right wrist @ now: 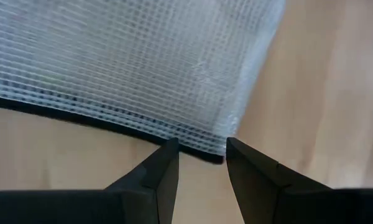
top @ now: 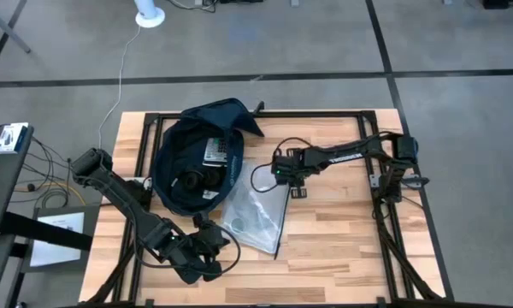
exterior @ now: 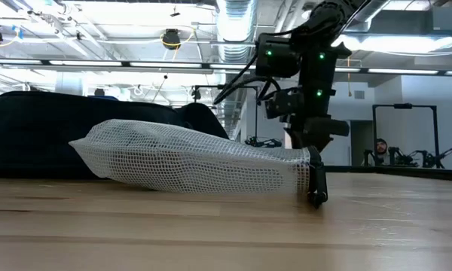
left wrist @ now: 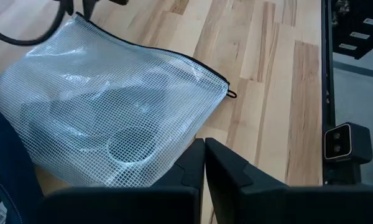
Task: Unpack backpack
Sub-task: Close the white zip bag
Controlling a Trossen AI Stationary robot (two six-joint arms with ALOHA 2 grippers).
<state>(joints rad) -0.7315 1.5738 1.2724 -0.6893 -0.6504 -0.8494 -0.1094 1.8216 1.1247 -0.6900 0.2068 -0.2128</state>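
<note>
Seen from above, we find the backpack (top: 181,167) lying open on the wooden table (top: 342,248), toward its left half, with its mouth spread and dark items visible inside. Just beside it, toward the table's middle, lies a clear mesh pouch (top: 256,216) with a black zip edge; one corner rests against the backpack's side. We see the right gripper (top: 292,186) lowered at the pouch's upper right corner, and in the right wrist view its fingers (right wrist: 154,177) stand partly apart, straddling the black zip edge without visibly clamping it. At table height the same gripper (exterior: 316,192) comes down at the pouch's end (exterior: 211,162), with the backpack (exterior: 38,135) a dark mass behind. The left gripper (top: 203,242) waits near the front edge of the table, below the backpack; in the left wrist view we see its fingers (left wrist: 230,180) pressed together, holding nothing, pointed toward the pouch (left wrist: 112,118)
</note>
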